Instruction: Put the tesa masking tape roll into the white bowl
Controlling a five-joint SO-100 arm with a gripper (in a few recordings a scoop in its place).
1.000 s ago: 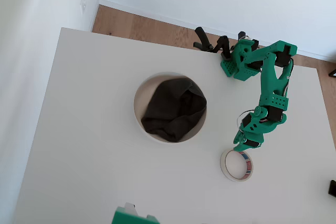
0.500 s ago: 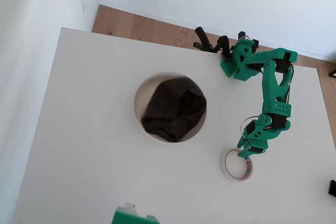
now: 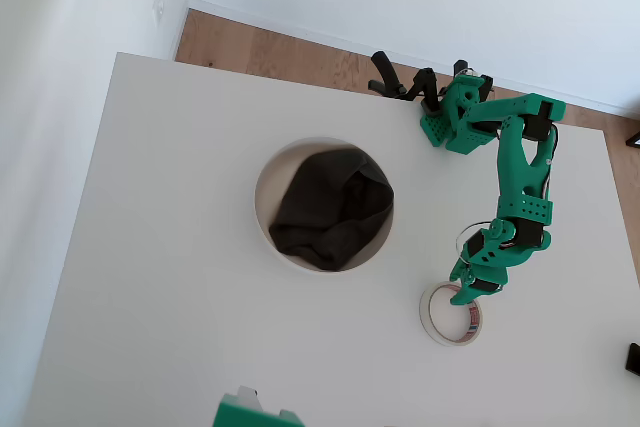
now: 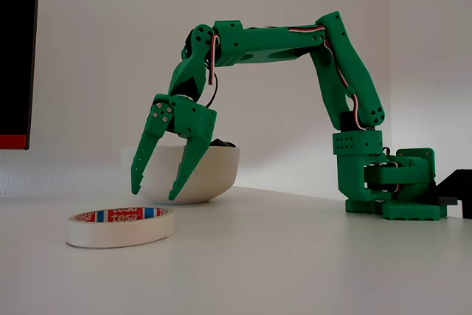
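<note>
The tesa masking tape roll (image 3: 451, 313) (image 4: 120, 226) lies flat on the white table, a cream ring with a red and blue label inside. My green gripper (image 3: 467, 285) (image 4: 154, 188) hangs open just above the roll's far edge, fingers pointing down, holding nothing. The white bowl (image 3: 268, 209) (image 4: 214, 175) sits to the left of the roll in the overhead view, with dark grey cloth (image 3: 330, 209) filling it. In the fixed view the bowl stands behind the gripper.
The arm's green base (image 3: 455, 119) (image 4: 394, 189) is clamped at the table's far edge. A green object (image 3: 250, 413) pokes in at the near table edge. A dark screen (image 4: 16, 49) stands at the left in the fixed view.
The gripper has barely moved and is still just over the tape roll's far edge. The roll and bowl have not moved.
</note>
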